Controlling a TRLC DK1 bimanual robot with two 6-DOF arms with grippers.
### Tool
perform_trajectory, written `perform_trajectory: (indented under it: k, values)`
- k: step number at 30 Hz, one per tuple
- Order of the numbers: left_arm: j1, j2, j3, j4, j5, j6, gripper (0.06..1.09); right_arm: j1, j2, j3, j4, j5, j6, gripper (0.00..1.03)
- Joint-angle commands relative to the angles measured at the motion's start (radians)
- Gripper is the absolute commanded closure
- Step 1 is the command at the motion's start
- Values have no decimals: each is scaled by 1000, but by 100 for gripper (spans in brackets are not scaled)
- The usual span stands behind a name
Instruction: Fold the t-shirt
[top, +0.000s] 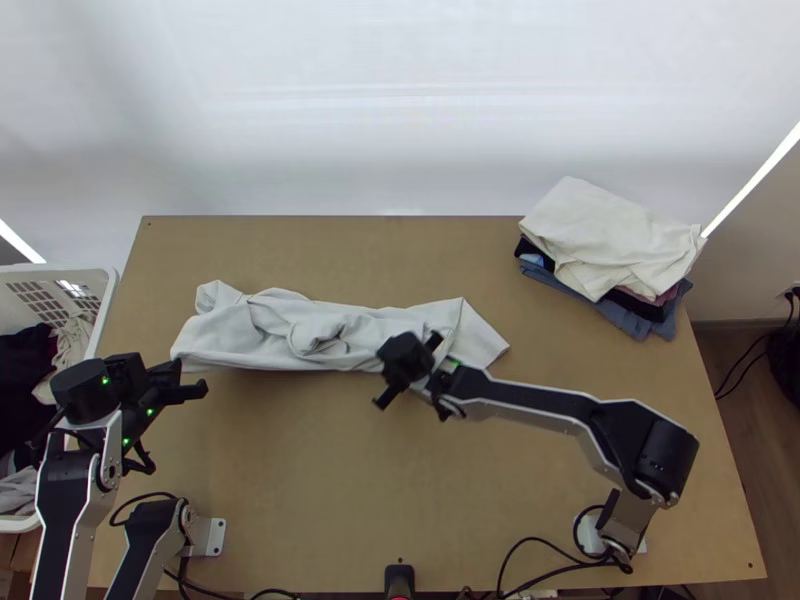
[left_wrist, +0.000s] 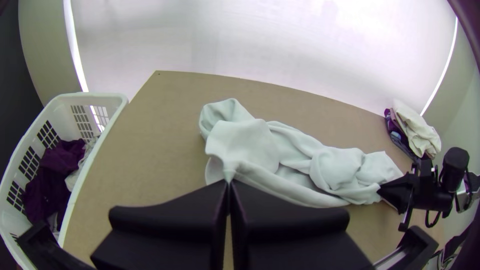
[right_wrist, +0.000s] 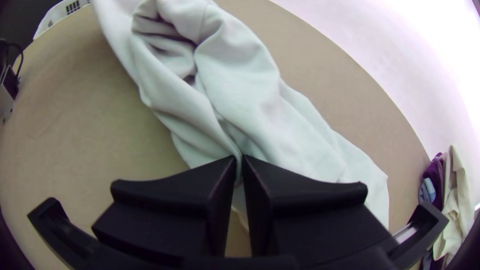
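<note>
Apparently straightening the bunched shirt (top: 225, 337) across the bench (top: 300, 470), with left end effector (left_wrist: 228, 182) and right end effector (right_wrist: 239, 158) both pinching its near side, probably needing a taut, flat spread before folding.

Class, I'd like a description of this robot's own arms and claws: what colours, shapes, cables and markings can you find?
Both arms, left and right, have silver-white links with black panels and chunky, rounded black joints. Thin black cables loop nearby. The left claw and right claw are black, each with two wide, flat fingers. Small green lights glow beside them.
</note>
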Motion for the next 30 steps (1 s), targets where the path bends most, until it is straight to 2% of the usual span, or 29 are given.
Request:
perform_trajectory:
  k: [1, 13, 22, 26, 30]
  values:
    - [0, 23, 36, 17, -10, -23, 105, -72, -53, 11, 18, 5, 18, 93]
    - [-4, 47, 59, 25, -10, -13, 105, -313, -109, -26, 28, 5, 18, 94]
    - [-3, 46, 76, 16, -10, 1, 105, -457, -111, -65, 94, 5, 14, 93]
    - [-3, 49, 84, 16, -10, 3, 105, -489, -123, -72, 103, 5, 14, 93]
    - [-3, 49, 102, 12, -10, 3, 105, -477, -238, -92, 95, 5, 37, 91]
